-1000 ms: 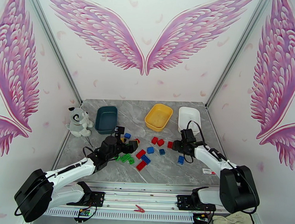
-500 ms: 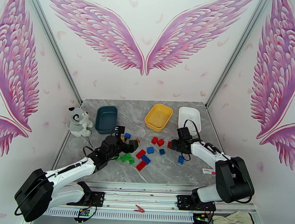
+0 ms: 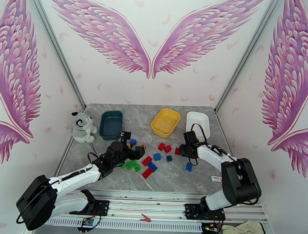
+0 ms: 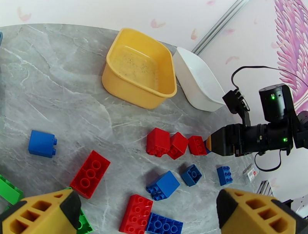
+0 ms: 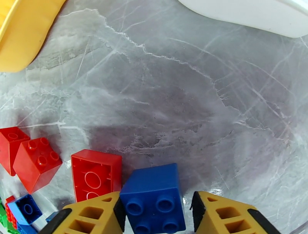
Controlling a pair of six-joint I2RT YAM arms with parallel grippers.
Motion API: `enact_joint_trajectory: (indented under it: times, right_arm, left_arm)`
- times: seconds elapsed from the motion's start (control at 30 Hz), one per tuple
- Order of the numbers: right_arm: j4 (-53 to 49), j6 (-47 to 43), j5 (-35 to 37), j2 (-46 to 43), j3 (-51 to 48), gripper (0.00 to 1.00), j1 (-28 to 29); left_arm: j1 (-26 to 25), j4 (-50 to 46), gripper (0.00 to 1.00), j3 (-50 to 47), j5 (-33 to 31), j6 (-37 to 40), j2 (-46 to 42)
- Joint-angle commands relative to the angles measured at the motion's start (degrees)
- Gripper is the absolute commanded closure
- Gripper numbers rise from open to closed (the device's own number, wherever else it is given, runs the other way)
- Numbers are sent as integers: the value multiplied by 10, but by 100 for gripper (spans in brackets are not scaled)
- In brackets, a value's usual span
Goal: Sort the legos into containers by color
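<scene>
Blue brick (image 5: 152, 188) sits between my right gripper's (image 5: 156, 201) narrow-set jaws; whether it is gripped I cannot tell. Red brick (image 5: 94, 175) abuts it; bare marble table (image 5: 173, 96) runs ahead to white tray (image 5: 250, 13). Left gripper (image 4: 148, 200) gapes wide, empty.

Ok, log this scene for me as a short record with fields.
left pincer: open, above the loose bricks
right pincer: astride a blue brick, grip unclear
teal tray: no bricks seen inside
yellow tray: no bricks seen inside
white tray: no bricks seen inside
table: red, blue and green bricks scattered between the arms
plush dog: left of the teal tray
</scene>
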Motion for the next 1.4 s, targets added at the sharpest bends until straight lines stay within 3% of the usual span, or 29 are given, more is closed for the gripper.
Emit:
enact_joint_trajectory:
  times: [0.0, 0.2, 0.47, 0.6, 0.8, 1.2, 1.37]
  right_arm:
    - [-3, -3, 4, 6, 16, 57, 3]
    - [-9, 2, 9, -25, 12, 69, 3]
    - [-14, 17, -45, -91, 43, 73, 5]
    - [12, 41, -89, -50, 94, 73, 9]
    - [38, 74, -113, 55, 213, 73, 31]
    - [-66, 85, -57, 284, 521, 62, 56]
    - [-93, 73, -31, 311, 566, 38, 57]
  left_arm:
    - [-3, 2, 1, 22, 4, 1, 9]
    - [-2, -3, 1, 29, -10, 12, 16]
    - [-1, 17, 1, 35, -44, 22, 32]
    - [7, 7, 1, 45, -36, 33, 39]
    - [38, 1, 1, 62, 29, 31, 68]
    - [97, -97, 2, 110, 0, 40, 116]
    - [115, -125, 7, 126, -4, 56, 131]
